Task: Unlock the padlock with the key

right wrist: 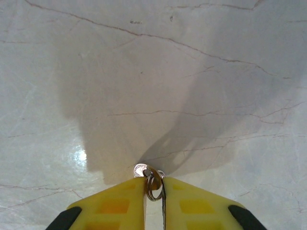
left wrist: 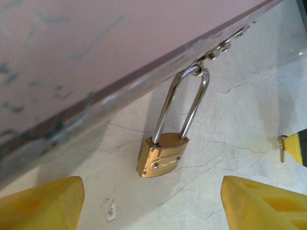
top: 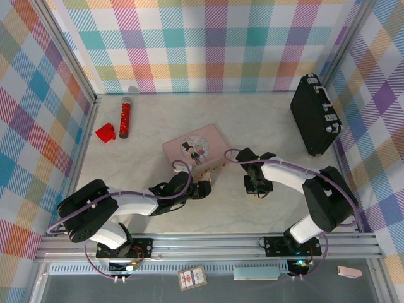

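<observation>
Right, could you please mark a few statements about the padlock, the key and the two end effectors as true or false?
1. The padlock hangs by its shackle from the hasp of the pink tin. True.
2. The left end effector is clamped on the padlock. False: its jaws stand wide apart on either side, touching nothing.
3. The right end effector pinches the key. True.
4. The key is inserted in the padlock. False: it is in the right end effector, apart from the padlock.
5. The black case stands at the table's far left. False: it is at the far right.
</observation>
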Controlling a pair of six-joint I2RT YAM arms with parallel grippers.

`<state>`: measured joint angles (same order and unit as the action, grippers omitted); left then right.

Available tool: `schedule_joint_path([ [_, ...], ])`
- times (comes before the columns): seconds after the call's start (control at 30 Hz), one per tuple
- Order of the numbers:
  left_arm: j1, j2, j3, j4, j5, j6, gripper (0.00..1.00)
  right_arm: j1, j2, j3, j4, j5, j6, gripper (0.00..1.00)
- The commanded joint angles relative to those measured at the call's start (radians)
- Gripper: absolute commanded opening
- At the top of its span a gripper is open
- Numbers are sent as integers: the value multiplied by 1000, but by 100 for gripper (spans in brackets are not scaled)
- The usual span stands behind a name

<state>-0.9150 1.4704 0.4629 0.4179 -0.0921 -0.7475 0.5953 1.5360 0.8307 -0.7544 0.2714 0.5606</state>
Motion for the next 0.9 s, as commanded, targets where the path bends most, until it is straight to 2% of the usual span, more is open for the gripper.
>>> schedule_joint_path([
  [0.0, -5, -24, -15, -1, -22, 4, 75, 6, -15, 21, -41, 23, -4, 18],
  [0.4, -7, -56, -43, 2, -34, 2, 76, 6, 65, 58, -63, 37, -11, 17],
  [0.6, -5, -77, -51, -11, -45, 4, 77, 8, 58, 64, -88, 72, 7, 18],
  [0.87, -5, -73, -43, -13, -48, 5, 78, 8, 45, 55, -85, 77, 17, 8],
])
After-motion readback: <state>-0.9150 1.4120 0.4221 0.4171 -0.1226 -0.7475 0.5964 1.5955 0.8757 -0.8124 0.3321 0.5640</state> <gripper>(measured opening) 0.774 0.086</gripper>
